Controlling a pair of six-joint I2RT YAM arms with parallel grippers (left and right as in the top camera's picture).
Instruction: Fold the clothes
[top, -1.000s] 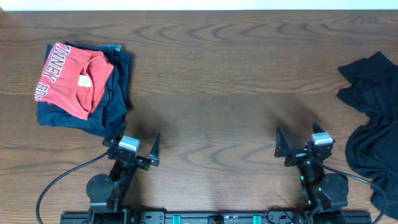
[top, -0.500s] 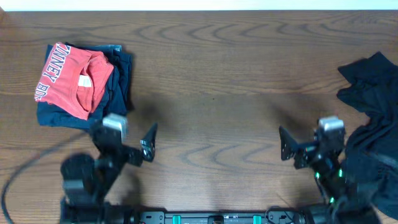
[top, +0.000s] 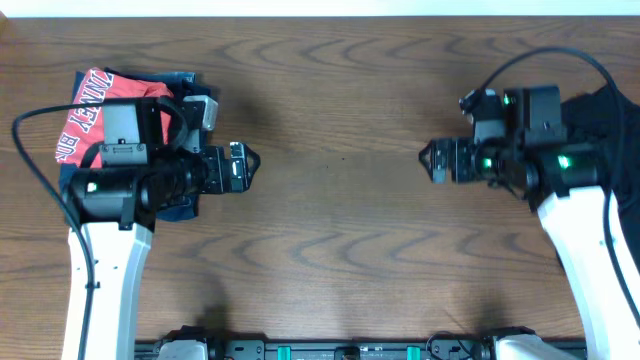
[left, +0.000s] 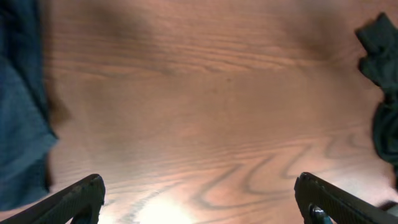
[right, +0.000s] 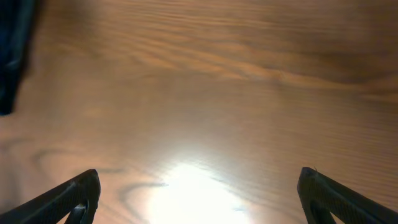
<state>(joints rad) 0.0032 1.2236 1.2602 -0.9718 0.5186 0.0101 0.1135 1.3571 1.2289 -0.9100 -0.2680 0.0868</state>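
The black shirt (top: 622, 118) lies crumpled at the table's far right, mostly hidden under my right arm. It also shows at the right edge of the left wrist view (left: 380, 56). My right gripper (top: 432, 160) is open and empty, held above bare wood to the left of the shirt, its fingers wide apart in its wrist view (right: 199, 196). My left gripper (top: 246, 163) is open and empty over bare wood at centre left, fingers wide apart (left: 199, 199). Neither gripper touches the shirt.
A folded red shirt with white lettering (top: 95, 105) lies on a navy garment (top: 190, 95) at the back left, partly under my left arm; the navy fabric shows at the left wrist view's left edge (left: 18, 124). Dark fabric (right: 11, 56) edges the right wrist view.
Both arms have risen from the front edge and swung out over the table, the left over the folded pile, the right in front of the black shirt. Both grippers stay open.
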